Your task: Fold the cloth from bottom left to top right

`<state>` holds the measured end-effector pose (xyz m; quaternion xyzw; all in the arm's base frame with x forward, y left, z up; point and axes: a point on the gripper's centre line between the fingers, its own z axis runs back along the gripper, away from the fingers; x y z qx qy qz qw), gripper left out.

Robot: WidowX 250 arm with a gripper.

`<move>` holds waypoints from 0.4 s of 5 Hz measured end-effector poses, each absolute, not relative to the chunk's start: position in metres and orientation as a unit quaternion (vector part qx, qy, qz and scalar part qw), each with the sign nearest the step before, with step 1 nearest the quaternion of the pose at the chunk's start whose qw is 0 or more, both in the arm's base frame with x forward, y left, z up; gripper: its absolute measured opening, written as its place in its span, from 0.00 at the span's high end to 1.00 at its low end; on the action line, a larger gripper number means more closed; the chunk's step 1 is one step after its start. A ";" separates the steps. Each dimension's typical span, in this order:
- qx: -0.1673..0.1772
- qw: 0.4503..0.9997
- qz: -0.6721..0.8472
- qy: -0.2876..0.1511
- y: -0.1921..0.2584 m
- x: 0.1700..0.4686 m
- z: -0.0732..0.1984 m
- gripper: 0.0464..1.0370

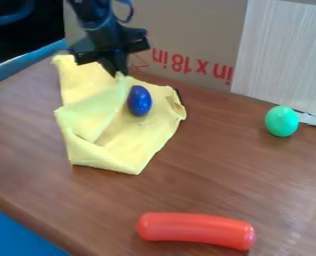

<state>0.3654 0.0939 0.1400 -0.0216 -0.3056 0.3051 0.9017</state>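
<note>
The gripper is at the upper left, over the back part of the yellow cloth. It is shut on a raised bit of the cloth, and a pale fold slopes from there down to the cloth's left edge. The cloth lies rumpled on the brown table, with its front corner towards the viewer and another part spread out behind and left of the gripper. A dark blue egg-shaped object rests on the cloth, just right of the raised fold.
A red sausage-shaped object lies near the front of the table. At the right stands a green egg-shaped object. A cardboard panel and a whitish board border the back.
</note>
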 end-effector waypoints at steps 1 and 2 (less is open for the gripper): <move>-0.019 0.903 0.303 -0.306 0.075 0.371 0.137 1.00; -0.017 0.902 0.297 -0.313 0.062 0.375 0.138 0.98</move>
